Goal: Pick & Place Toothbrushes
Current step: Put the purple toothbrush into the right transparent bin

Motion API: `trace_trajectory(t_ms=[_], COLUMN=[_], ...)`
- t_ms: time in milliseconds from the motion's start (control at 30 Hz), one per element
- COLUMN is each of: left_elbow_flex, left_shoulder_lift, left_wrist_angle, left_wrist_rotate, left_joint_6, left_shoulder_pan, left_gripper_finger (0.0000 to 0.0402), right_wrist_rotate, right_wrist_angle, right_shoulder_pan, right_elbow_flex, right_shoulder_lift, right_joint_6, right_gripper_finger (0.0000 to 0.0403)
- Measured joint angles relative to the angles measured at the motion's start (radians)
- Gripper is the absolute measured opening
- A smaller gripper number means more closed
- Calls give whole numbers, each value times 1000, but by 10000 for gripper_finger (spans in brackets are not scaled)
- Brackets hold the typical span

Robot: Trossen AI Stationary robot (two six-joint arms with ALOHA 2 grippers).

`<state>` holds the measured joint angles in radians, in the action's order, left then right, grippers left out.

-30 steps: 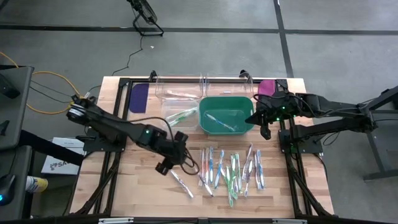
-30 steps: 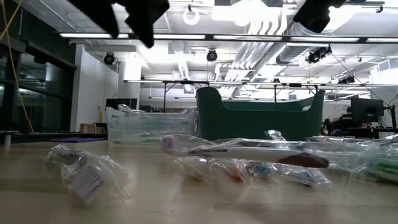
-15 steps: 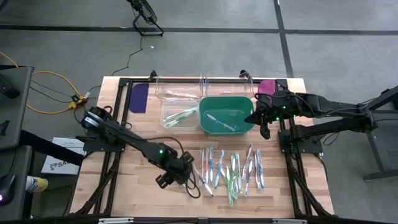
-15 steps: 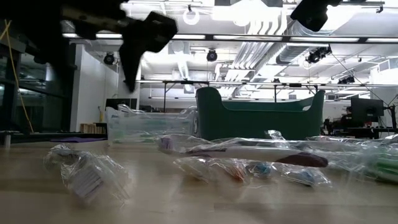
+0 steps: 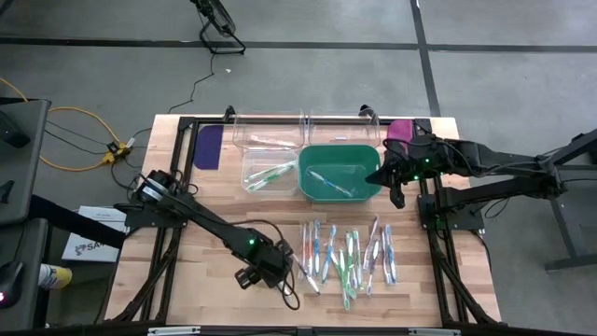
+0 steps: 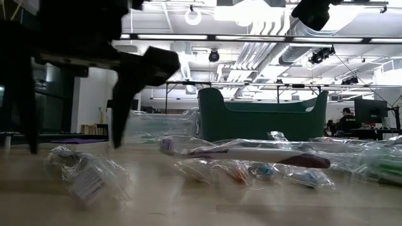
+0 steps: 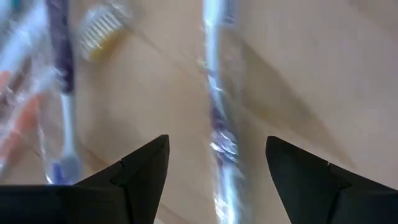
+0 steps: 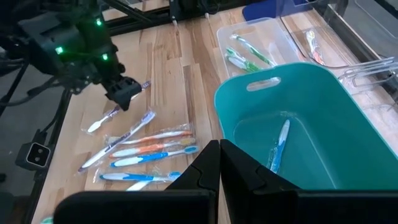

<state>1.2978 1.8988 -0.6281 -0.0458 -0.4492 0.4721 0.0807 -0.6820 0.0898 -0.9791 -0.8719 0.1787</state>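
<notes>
One wrapped toothbrush (image 5: 286, 291) lay near the tabletop's front edge; the left gripper (image 5: 264, 273) had dropped over it, fingers (image 7: 140, 171) apart, ready to grab.

The wooden desk (image 5: 205, 205) carries a green bin (image 5: 339, 172). Just beside the bin stand clear trays (image 5: 269, 159); near its front lie wrapped toothbrushes (image 5: 347, 252), one stray toothbrush (image 5: 283, 287) apart from them.

Left gripper (image 5: 270, 277) covers part of the wrapped toothbrush (image 5: 284, 288) near the tabletop's front edge. Left wrist view blurs its bristle head; the low view renders the gripper a dark silhouette.
</notes>
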Motion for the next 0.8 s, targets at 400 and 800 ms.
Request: trace_trajectory(t_ms=[400, 800], left_elbow_flex=[3, 1], left_shoulder_lift=[55, 55], left_wrist_angle=[3, -6], left_wrist_rotate=[36, 10], left_joint_6=[-3, 52], left_shoulder_pan=[0, -1], left_gripper_finger=[203, 23], right_wrist_rotate=[0, 0], right_wrist_angle=[15, 15], right_shoulder_pan=[0, 0], right_elbow_flex=[0, 0], right_shoulder_lift=[0, 0], right_joint_6=[0, 0], right_gripper_finger=[4, 4])
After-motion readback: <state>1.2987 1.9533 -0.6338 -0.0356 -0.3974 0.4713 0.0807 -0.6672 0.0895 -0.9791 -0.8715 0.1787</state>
